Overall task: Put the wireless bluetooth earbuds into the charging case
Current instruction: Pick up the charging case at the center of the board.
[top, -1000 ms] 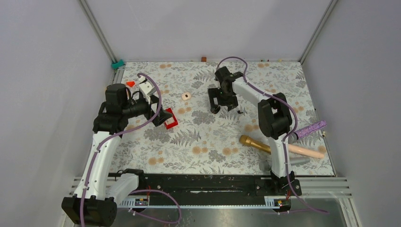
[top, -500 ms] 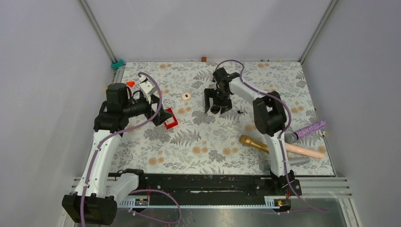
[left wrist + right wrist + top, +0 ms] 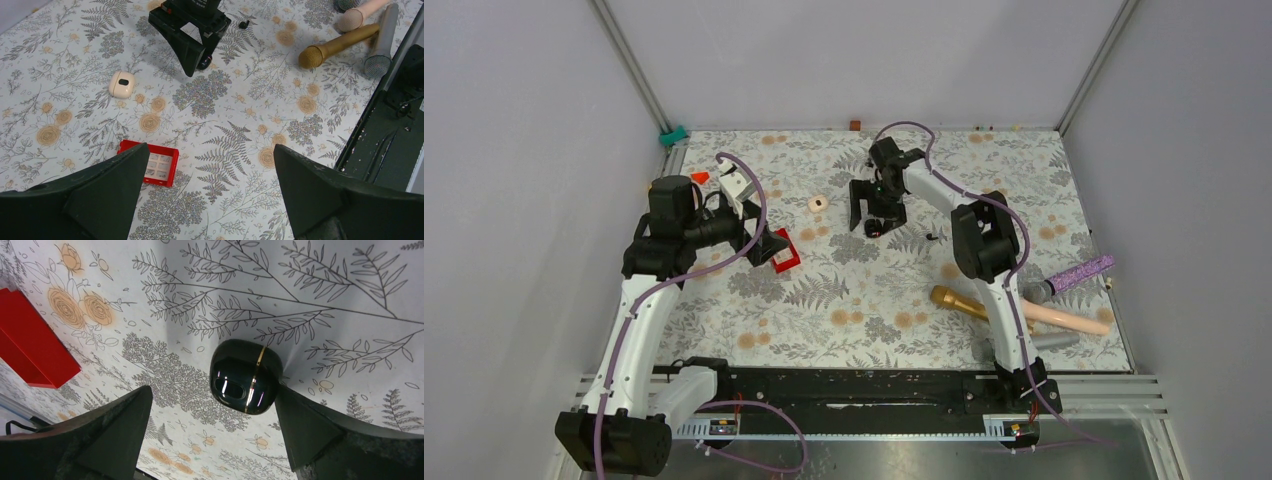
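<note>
Right wrist; right arm (image 3: 934,190) outstretched, right fingers (image 3: 100,440) spread astride charging case (image 3: 245,376); left fingers (image 3: 90,195) spread

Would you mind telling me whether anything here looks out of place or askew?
The floral tablecloth lies flat around the glossy black rounded case in the right wrist view. The case sits between the open jaws of the right gripper. Nothing stands out.
</note>
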Controlling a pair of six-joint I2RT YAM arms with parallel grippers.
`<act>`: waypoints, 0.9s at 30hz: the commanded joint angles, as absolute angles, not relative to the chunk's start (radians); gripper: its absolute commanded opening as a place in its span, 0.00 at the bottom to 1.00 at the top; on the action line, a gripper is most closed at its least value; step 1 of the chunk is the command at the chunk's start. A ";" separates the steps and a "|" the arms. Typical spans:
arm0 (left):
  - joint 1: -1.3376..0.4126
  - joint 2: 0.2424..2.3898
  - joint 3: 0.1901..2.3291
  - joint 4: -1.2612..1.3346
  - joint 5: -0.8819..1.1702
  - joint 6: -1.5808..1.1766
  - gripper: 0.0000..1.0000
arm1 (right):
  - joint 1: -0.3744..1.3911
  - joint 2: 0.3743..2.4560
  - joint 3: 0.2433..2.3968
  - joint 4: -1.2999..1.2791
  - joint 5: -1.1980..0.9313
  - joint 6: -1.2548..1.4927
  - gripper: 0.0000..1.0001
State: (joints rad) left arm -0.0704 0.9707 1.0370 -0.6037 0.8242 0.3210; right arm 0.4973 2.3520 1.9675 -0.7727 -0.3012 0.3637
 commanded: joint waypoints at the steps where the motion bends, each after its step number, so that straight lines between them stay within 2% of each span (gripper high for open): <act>1: -0.064 0.968 1.037 -0.562 0.851 0.320 0.99 | 0.502 2.371 2.037 -0.794 -0.287 0.346 1.00; 8: -0.063 0.966 1.037 -0.561 0.857 0.319 0.99 | 0.498 2.374 2.036 -0.828 -0.198 0.339 0.99; 19: -0.061 0.973 1.037 -0.561 0.863 0.317 0.98 | 0.498 2.413 2.067 -0.831 -0.217 0.351 0.79; 27: -0.061 0.974 1.037 -0.556 0.868 0.308 0.98 | 0.498 2.388 2.028 -0.834 -0.181 0.347 0.79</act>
State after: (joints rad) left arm -0.0673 0.9710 1.0370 -0.6033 0.8307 0.3138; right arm 0.4965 2.3917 2.0335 -0.8104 -0.2207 0.3470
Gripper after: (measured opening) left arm 0.985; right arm 0.788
